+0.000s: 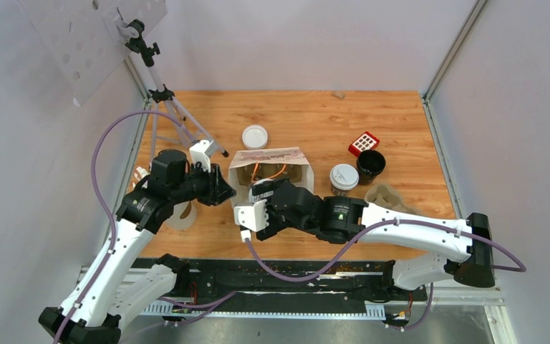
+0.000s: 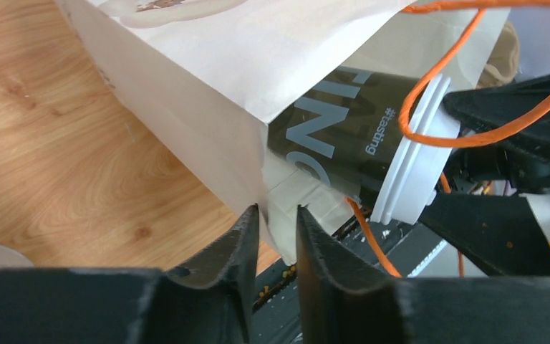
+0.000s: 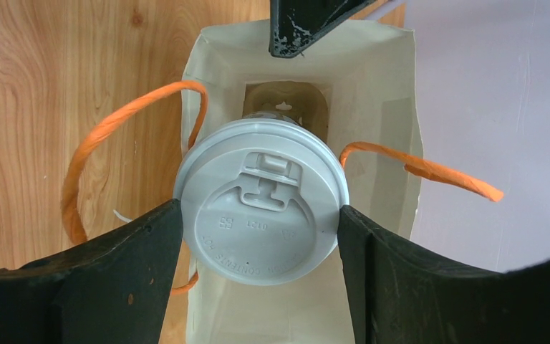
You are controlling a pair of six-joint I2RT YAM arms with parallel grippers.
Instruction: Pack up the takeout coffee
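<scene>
**At the bag's mouth: one coffee partway in, one left on the desk**

Between the right jaws, clenched on opposite sides of its white sip lid, sits a dark takeout coffee cup. Its printed body lies inside the rim of the paper bag, while the lid end stands outside the mouth. This cup is therefore judged partly packed, not yet set down or let go.

The left jaws stand a little apart astride the bag's near corner edge. Paper lies in the gap, but whether they pinch it cannot be told.

Two orange twisted handles loop out to either side of the cup. In the left wrist view one of them crosses in front of the lid rim, so it may snag as the cup goes lower. A brown card piece lies at the bag's bottom, too shadowed to name.

Outward on the desk, to the right of the bag and apart from it, stands the second lidded cup, with no jaws near it. Packing it is the larger share of what remains.

Farther out lie a loose white lid, a lidless black cup and a small red block with white squares.

Progress, as judged: no cup is fully packed, the first is close, and the second has not been started.
</scene>
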